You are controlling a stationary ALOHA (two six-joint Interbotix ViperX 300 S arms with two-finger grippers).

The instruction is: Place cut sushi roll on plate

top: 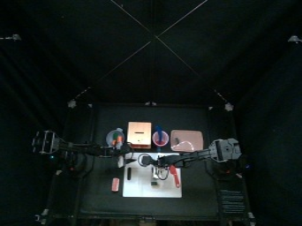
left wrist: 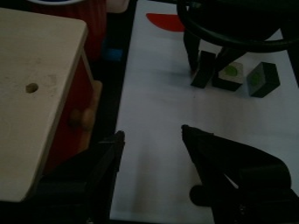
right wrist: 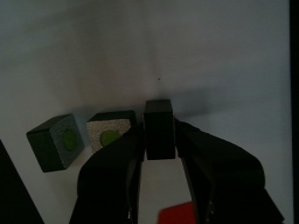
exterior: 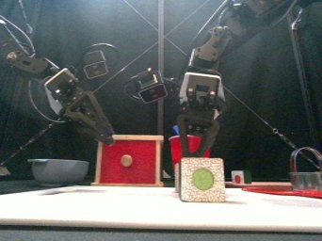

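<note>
No brand, label or writing was legible anywhere I could see.

Far left in front view sat a grey bowl [exterior: 58,169] on the table, apart from the rest. Next to it stood a red box [exterior: 130,160] w/ pale wood trim and a round knob on its face; from my left wrist cam its pale top filled one side. My left gripper [left wrist: 149,156] hung over the white board [left wrist: 146,96] beside that box, jaws apart, nothing between them.

Mid-scene: a cut sushi roll [exterior: 201,180] stood on the board in front view, pale speckled face w/ green centre, dark wrap at the edges. My right gripper [right wrist: 160,153] came down right behind it. In right wrist view its jaws were pressed on either side of a dark roll piece [right wrist: 159,129], so clamped on that one. Two more pieces [right wrist: 86,137] lay just beside it on the board, green centres showing, a small gap between them.

A red thing [right wrist: 177,214] showed low between my right jaws; couldn't tell what it was.

Right side: the pinkish plate [top: 186,139] sat at the table's back right in top view, well apart from the held piece. Red flat edge [exterior: 280,191] and a dark looped item [exterior: 306,169] at far right in front view; too unclear to name.
</note>
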